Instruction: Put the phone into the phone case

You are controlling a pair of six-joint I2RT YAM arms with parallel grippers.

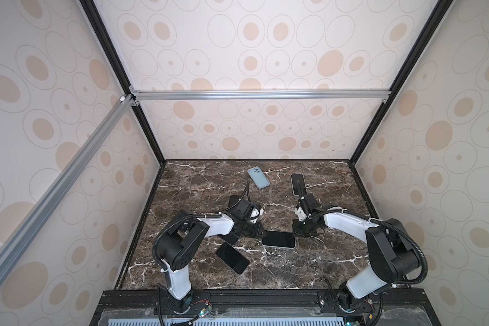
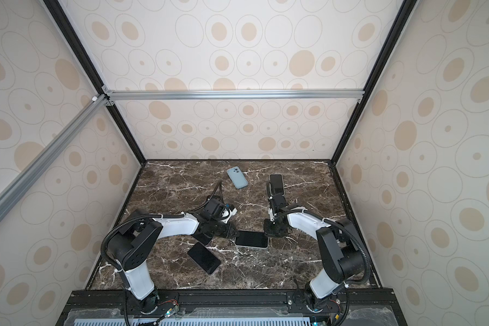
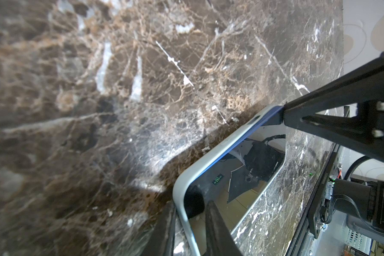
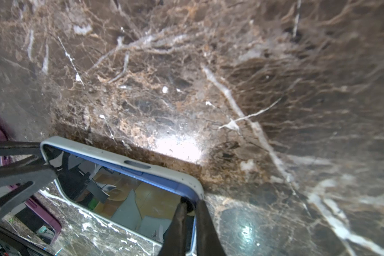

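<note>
Black phone (image 1: 232, 258): lies screen up at the front left of the table (image 1: 308, 271), beside the left arm and touched by neither claw.
Purple case (image 4: 56, 223): just beside the left claw. Only part of its rim shows, with a dark screen inside it.
Left claw (image 3: 190, 208): set low at the left end of the case, part open astride the end rim. One finger is against the outside and the other is on the screen.
Pale phone (image 1: 258, 177): lies back up with its lenses showing, near the rear edge and well apart from both arms.
Case (image 4: 111, 153): white, lying flat at mid-table between the two claws.
Phone (image 1: 278, 239): sits screen up in the case. Its blue side shows above the rim along the side with the button slot, most of all near the right claw's corner.
Right claw (image 4: 191, 202): fingers almost together, pinching the case's corner rim, one on the screen and one outside.
Right phone (image 1: 297, 184): lies screen up behind the right wrist, and nothing holds it.
</note>
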